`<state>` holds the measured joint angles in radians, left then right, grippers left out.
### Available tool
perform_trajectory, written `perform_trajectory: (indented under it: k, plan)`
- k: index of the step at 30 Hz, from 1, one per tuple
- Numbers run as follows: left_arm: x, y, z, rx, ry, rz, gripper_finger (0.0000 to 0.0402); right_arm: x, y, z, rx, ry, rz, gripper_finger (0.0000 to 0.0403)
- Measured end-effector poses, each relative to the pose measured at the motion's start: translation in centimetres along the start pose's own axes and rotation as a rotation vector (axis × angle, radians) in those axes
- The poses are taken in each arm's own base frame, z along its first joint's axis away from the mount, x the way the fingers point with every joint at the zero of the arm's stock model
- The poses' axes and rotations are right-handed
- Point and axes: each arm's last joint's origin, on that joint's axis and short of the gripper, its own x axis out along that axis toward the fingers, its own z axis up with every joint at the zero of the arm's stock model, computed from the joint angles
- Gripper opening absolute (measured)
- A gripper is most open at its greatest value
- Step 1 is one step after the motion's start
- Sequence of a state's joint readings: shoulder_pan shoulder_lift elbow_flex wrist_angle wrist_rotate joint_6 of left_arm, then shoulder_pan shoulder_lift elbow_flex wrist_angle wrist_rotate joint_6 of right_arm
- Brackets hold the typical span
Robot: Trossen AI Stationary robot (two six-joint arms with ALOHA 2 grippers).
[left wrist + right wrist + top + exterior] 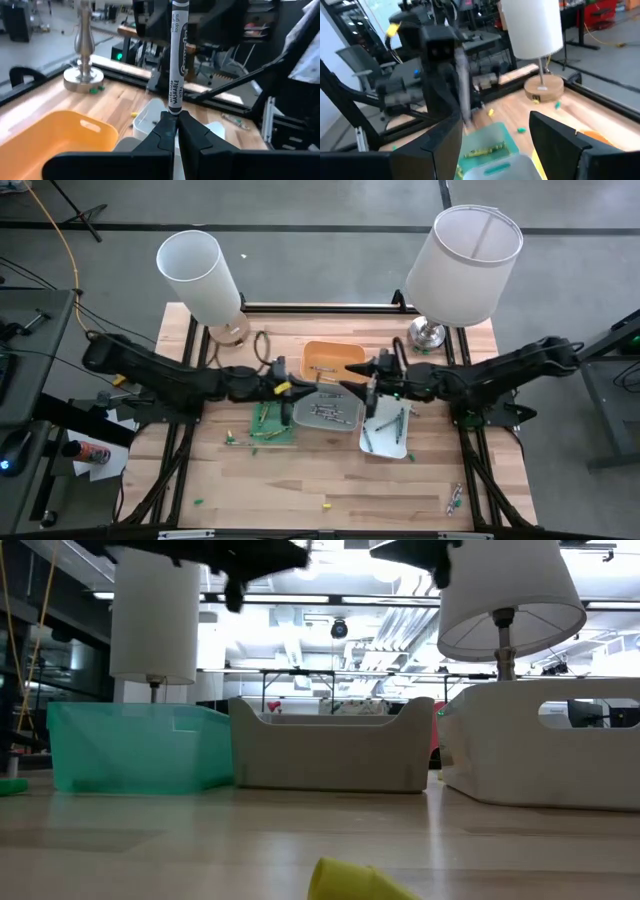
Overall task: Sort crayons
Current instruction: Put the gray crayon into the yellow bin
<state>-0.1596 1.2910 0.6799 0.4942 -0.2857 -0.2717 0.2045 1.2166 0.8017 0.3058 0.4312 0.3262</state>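
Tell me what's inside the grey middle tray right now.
The grey tray holds several grey-white crayons lying loose. Its end nearest the left gripper is covered by that gripper, which is shut on an upright grey crayon.

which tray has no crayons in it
None; even the orange tray, farthest back toward the lamps, holds a grey crayon. The green tray, grey tray and white tray all hold crayons.

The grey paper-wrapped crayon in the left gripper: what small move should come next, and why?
Probably lower the left gripper, shut on the upright grey paper-wrapped crayon, toward the clear grey plastic tray holding grey crayons, since it hangs above the trays while the open right gripper waits nearby.
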Motion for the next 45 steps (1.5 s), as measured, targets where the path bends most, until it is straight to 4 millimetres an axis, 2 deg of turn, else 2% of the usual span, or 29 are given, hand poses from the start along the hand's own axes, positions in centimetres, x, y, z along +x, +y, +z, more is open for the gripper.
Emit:
perform_trajectory:
  k: [4,11,18,23,33,39,45]
  plan:
    - [2.0,0.3,-0.4,-0.024,0.022,0.031,0.0000,1.7,0.0,0.3,-0.051,-0.003,-0.008,0.0224]
    - [4.0,0.6,-0.1,-0.019,-0.010,0.040,0.0000,4.1,0.0,1.2,-0.102,0.012,0.024,0.0224]
    - [4.0,0.9,0.6,0.033,-0.032,0.075,0.0000,4.4,-0.3,1.9,-0.088,0.007,0.006,0.0219]
    - [3.8,1.1,1.0,0.051,-0.051,0.107,0.0000,4.4,-0.4,1.9,-0.065,0.002,-0.029,0.0171]
    - [3.8,1.1,1.0,0.053,-0.051,0.122,0.0003,4.4,-0.5,1.9,-0.051,-0.001,-0.042,0.0019]
    - [3.8,1.3,0.9,0.089,-0.036,0.132,0.0033,4.3,-0.5,1.9,-0.074,0.004,-0.055,0.0015]
    - [2.1,1.7,1.5,0.118,0.057,0.188,0.0101,2.6,-1.6,3.3,-0.097,0.030,-0.089,0.0006]
